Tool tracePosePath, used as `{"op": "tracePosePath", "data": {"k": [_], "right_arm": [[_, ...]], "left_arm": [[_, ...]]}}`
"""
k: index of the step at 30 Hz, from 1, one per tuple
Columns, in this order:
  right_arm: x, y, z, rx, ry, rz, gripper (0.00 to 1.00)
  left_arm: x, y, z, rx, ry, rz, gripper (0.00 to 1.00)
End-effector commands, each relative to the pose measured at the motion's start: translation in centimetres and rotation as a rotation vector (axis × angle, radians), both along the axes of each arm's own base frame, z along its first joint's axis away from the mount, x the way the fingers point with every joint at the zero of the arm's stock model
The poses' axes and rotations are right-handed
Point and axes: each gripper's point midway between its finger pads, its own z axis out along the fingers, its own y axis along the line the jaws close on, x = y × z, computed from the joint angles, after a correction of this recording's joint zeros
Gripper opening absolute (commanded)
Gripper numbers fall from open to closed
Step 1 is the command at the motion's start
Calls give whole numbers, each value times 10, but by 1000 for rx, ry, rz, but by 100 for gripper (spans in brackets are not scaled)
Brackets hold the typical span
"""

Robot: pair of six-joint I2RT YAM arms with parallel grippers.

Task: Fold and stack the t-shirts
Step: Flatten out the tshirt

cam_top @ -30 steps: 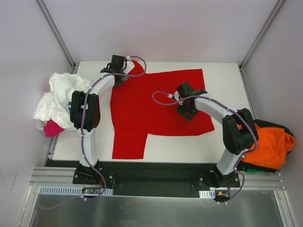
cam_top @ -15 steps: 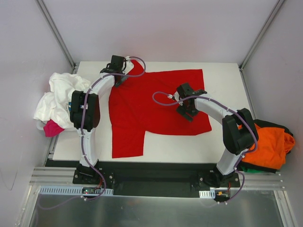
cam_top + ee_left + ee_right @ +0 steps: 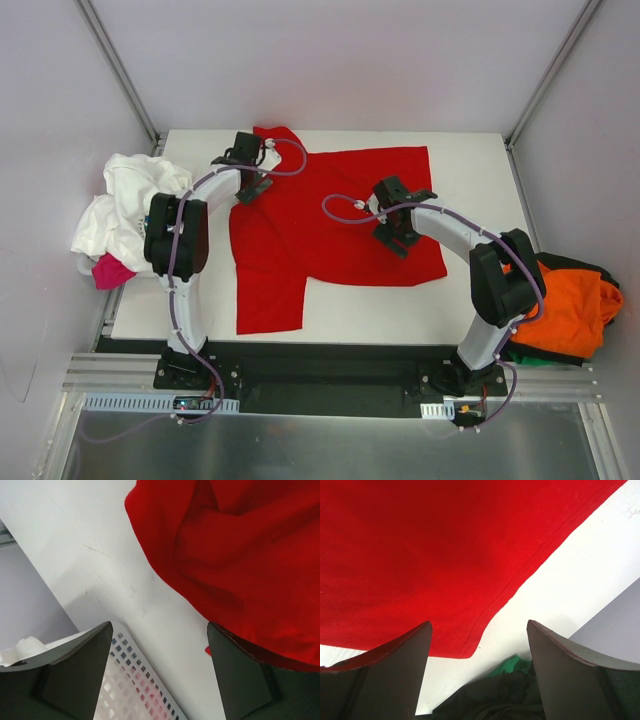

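Note:
A plain bright red t-shirt (image 3: 330, 220) lies spread flat on the white table (image 3: 470, 170), one sleeve at the far left corner (image 3: 278, 136) and the other toward the near edge. My left gripper (image 3: 251, 187) is open and empty at the shirt's left edge, below that far sleeve. In the left wrist view (image 3: 157, 675) the red cloth (image 3: 240, 555) lies bunched ahead of the jaws, with nothing between them. My right gripper (image 3: 398, 243) is open and empty over the shirt's right part; the right wrist view (image 3: 477, 675) shows the red hem (image 3: 470, 555) ahead.
A white t-shirt pile (image 3: 125, 205) with a pink one (image 3: 108, 270) sits off the table's left edge, over a perforated white basket (image 3: 135, 680). An orange t-shirt (image 3: 570, 305) and dark and green cloth (image 3: 530, 350) lie off the right edge; the dark cloth also shows (image 3: 520, 695).
The red shirt's body slid a little to the left. Its far left sleeve now lies spread out behind my left gripper, which has drawn back toward me. The right gripper barely moved.

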Motion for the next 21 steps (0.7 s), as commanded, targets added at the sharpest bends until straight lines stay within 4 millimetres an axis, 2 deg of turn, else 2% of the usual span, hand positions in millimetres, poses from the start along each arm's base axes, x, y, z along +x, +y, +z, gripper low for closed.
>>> {"op": "tracePosePath", "data": {"k": [1, 4, 5, 6, 8, 9, 13, 15, 20, 21], "right_arm": [[-12, -5, 7, -8, -3, 9, 80], [-11, -8, 10, -8, -39, 17, 80], [-13, -10, 8, -14, -36, 23, 80], [-13, -10, 10, -7, -46, 25, 81], [-17, -12, 13, -4, -46, 36, 81], [-20, -14, 13, -13, -36, 41, 81], [-34, -23, 15, -25, -23, 60, 80], [-43, -30, 12, -46, -2, 77, 80], [-53, -45, 6, -84, 20, 91, 80], [-55, -46, 8, -83, 15, 93, 80]], "left_arm": [[-18, -12, 77, -111, -143, -24, 78], [-47, -22, 96, -167, -167, -61, 83], [-54, -24, 101, -183, -174, -70, 93], [-68, -23, 110, -193, -192, -79, 95], [-85, -32, 117, -226, -198, -116, 97], [-102, -32, 121, -240, -206, -132, 98], [-156, -56, 115, -285, -161, -262, 99], [-185, -65, 104, -306, -123, -320, 99], [-238, -85, 74, -325, -7, -429, 99], [-248, -84, 70, -330, 5, -437, 99]]}}
